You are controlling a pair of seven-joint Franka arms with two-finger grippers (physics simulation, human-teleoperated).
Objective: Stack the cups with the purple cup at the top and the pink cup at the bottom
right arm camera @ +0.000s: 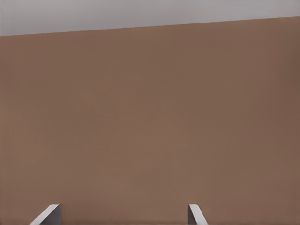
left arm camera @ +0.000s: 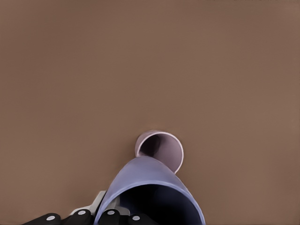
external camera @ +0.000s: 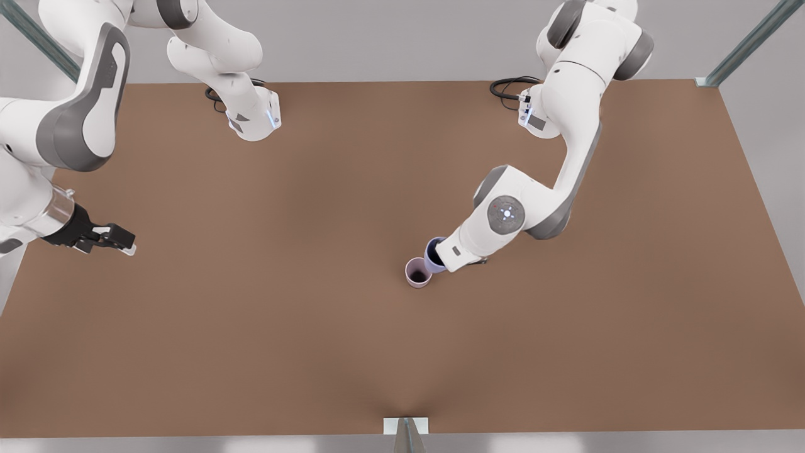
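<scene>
At the front view's left the right pincer (external camera: 122, 242) waits over bare worktop (external camera: 251, 327), fingers spread and empty. Mid-worktop stands the pink cup (external camera: 417, 273), pale mauve, tapered and dark inside. Just beside it, the left pincer (left arm camera: 101, 216) grips the periwinkle purple cup (external camera: 433, 252) by its rim; it looks light, stiff and smooth, so a wall pinch suits.
</scene>
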